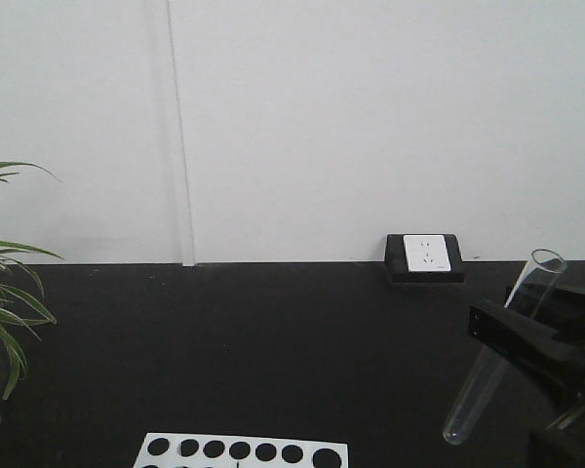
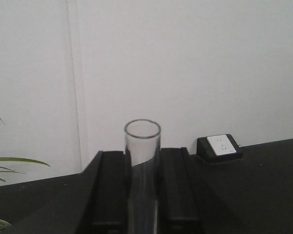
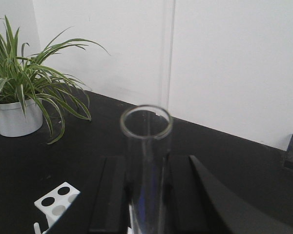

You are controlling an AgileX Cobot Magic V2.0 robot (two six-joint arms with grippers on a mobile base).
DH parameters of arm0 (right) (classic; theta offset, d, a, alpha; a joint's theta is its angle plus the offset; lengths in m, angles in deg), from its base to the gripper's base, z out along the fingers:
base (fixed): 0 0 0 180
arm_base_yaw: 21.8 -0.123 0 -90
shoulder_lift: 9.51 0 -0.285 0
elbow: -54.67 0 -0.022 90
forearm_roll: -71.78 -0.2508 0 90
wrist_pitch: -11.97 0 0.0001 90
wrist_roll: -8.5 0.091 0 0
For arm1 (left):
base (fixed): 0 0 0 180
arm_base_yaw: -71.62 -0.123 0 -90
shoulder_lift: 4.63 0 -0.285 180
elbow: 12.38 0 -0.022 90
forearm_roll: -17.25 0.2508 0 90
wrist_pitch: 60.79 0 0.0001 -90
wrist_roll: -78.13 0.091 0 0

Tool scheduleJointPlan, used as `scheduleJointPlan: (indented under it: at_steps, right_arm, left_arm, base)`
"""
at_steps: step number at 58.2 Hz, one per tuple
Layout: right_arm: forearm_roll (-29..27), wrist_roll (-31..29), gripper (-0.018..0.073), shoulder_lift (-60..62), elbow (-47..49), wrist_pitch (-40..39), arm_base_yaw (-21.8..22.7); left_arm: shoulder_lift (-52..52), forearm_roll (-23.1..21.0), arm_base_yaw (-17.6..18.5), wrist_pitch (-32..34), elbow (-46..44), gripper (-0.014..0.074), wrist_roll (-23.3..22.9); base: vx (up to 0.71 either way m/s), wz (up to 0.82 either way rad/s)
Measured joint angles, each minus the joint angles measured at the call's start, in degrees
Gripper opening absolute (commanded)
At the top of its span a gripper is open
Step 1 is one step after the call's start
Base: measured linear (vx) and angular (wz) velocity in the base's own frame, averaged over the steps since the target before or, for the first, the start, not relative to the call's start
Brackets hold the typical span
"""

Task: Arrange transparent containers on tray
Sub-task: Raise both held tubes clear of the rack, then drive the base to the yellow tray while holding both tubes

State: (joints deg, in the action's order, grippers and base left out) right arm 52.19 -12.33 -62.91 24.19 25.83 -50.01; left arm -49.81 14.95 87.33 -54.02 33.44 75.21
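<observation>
Test tubes are two, one in each claw. My left claw (image 2: 142, 163) is closed to the width of the left test tube (image 2: 142, 141) and pinches it between both fingers, with the open mouth pointing up, crosswise to the fingers. My right claw (image 3: 146, 168) grips the right test tube (image 1: 473, 395) in the same way. In the front view its long axis is tilted, mouth up and to the right, round bottom down and to the left, over the black table (image 1: 273, 351). I count also one spider plant (image 3: 24, 83), one white rack (image 1: 239, 450) and one wall socket (image 1: 426, 253). The tray is the white rack, which shows at the bottom of the front view, a little left of the middle.
</observation>
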Motion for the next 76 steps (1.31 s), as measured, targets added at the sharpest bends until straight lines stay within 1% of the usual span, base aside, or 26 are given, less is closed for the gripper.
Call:
scheduleJointPlan:
  at_steps: [35,76]
  right_arm:
    - [0.00,0.00,0.0127,0.00,0.00,0.10,0.00]
    - [0.00,0.00,0.0127,0.00,0.00,0.12,0.00]
  left_arm:
    - [0.00,0.00,0.00,0.00,0.00,0.0150,0.00]
    - [0.00,0.00,0.00,0.00,0.00,0.0150,0.00]
  base:
    - [-0.05,0.00]
    - [-0.24,-0.03]
